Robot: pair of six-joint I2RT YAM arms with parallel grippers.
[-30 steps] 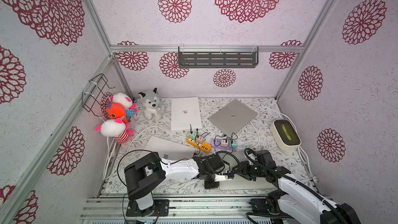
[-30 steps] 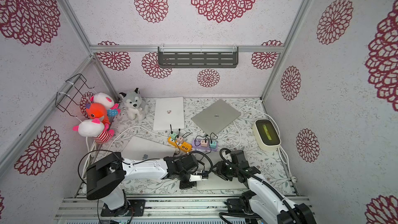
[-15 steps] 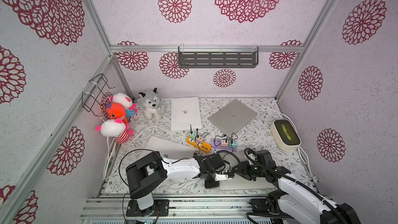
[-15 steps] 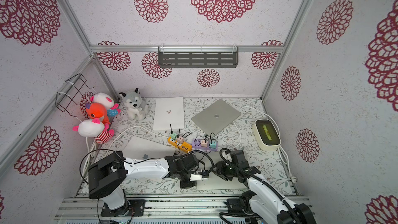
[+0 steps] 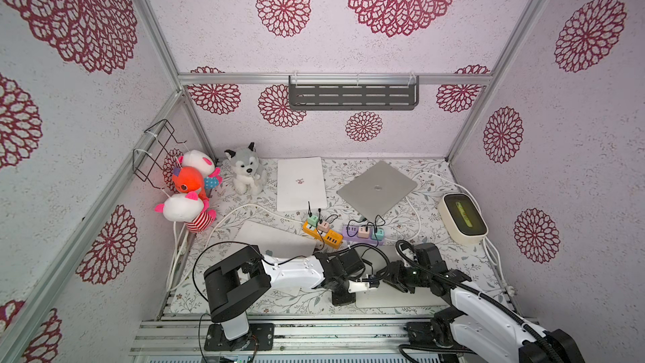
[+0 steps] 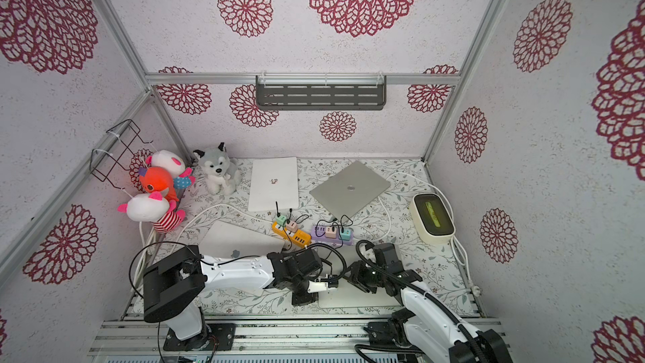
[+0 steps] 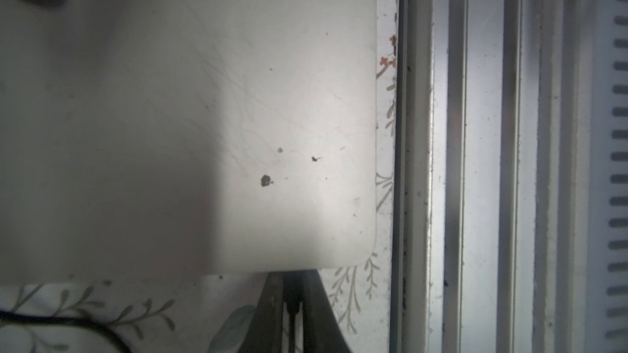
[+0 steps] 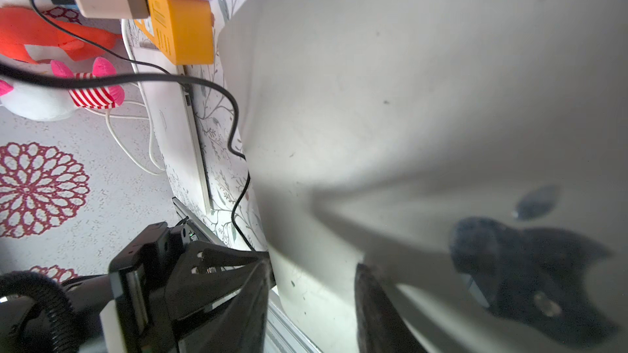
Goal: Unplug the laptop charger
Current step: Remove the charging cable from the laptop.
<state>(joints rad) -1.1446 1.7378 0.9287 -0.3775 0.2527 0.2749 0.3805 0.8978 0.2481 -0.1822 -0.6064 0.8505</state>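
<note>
In both top views the two arms meet at the near side of the table. They are over the left end of the front laptop [image 5: 394, 300] [image 6: 352, 300]. It is grey, closed, and lies flat just beside the metal rail [image 5: 314, 330]. The left gripper [image 5: 374, 282] [image 6: 333, 282] comes in from the side. The right gripper [image 5: 391, 278] [image 6: 352, 275] sits over the lid, very near the other one. From up there the plug is too small and too hidden to see.

The left wrist view is much closer. It shows the front laptop's lid and its round corner [image 7: 204, 113]. The left gripper's fingers [image 7: 319, 317] are almost together. A thin dark piece, the charger plug [image 7: 292, 295], is pinched between them right at the laptop's edge.

The right wrist view shows something the others do not. The black cable [image 8: 235, 120] passes near the orange power strip [image 8: 183, 35]. It bends down over the flowery table cover and ends at the edge of the front laptop [image 8: 407, 79]. That is just where the tip of the left gripper is.

The right gripper's own fingers [image 8: 373, 317] stand apart. One is over the lid and the other is just off its edge. They hold nothing. Whether they touch the lid cannot be told.
</note>
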